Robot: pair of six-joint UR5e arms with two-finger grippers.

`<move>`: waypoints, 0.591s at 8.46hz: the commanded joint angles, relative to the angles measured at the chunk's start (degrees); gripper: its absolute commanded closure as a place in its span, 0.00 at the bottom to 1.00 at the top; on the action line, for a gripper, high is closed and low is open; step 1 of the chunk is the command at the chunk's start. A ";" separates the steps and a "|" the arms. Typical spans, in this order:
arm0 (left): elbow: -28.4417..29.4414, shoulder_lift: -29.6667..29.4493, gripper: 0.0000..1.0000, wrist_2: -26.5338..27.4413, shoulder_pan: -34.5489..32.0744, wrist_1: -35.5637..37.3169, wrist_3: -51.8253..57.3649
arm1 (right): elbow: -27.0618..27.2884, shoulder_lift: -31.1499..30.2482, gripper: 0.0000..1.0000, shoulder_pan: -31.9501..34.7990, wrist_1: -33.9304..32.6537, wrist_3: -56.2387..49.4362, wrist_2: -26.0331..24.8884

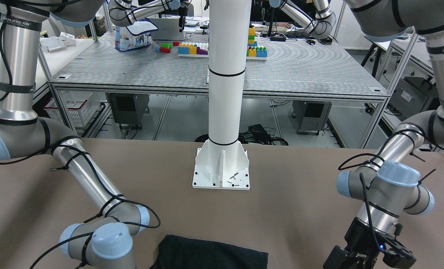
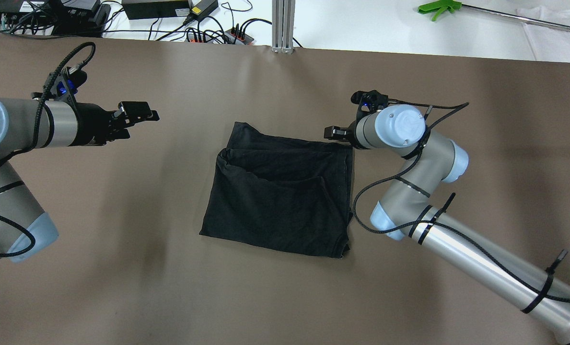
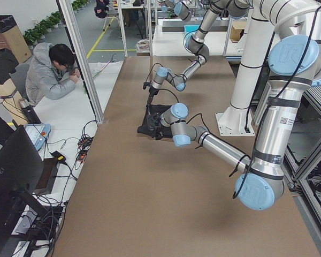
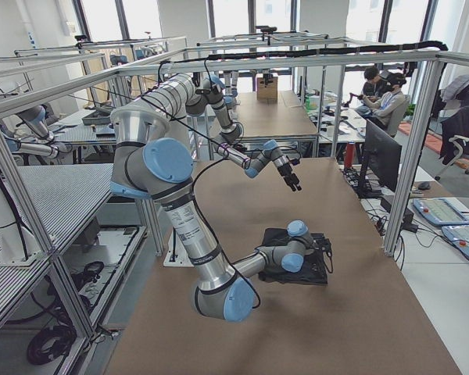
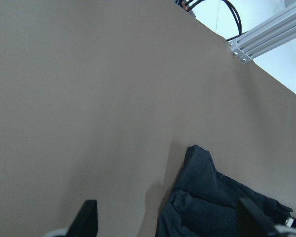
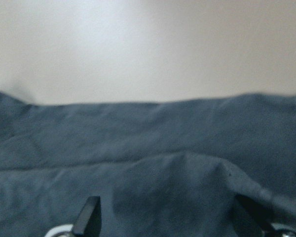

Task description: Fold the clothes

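The clothes [image 2: 280,191] are one black fabric piece lying partly folded in the middle of the brown table, with a bunched fold along its far left part. My right gripper [image 2: 336,132] hovers low over the piece's far right corner. The right wrist view shows its fingers [image 6: 89,219] spread wide above the dark cloth [image 6: 163,163], open, with nothing between them. My left gripper [image 2: 138,120] hangs over bare table well to the left of the fabric, open and empty. Its camera sees the cloth's corner [image 5: 222,197] ahead, between the fingertips [image 5: 89,219].
The white post's base plate [image 1: 222,172] is bolted at the robot's side of the table. Cables and power strips [image 2: 208,28] and an aluminium upright [image 2: 283,24] line the far edge. A person [image 3: 53,75] sits beyond that edge. Bare brown table surrounds the fabric.
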 commanded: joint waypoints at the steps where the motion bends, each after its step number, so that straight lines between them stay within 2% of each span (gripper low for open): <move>1: 0.05 -0.03 0.00 -0.24 -0.07 0.06 0.00 | -1.47 0.03 0.06 7.48 -0.27 -5.74 7.35; 3: -0.12 -0.12 0.00 -0.77 -1.99 0.76 1.66 | -1.12 -1.11 0.06 14.84 -3.15 -15.55 15.07; 4: 0.31 0.14 0.00 -2.77 -4.62 2.33 3.76 | -0.59 -3.03 0.06 18.97 -6.65 -25.01 18.85; 5: -0.12 0.06 0.00 -5.58 -8.04 7.13 8.04 | 0.11 -4.70 0.06 22.84 -10.86 -36.85 19.76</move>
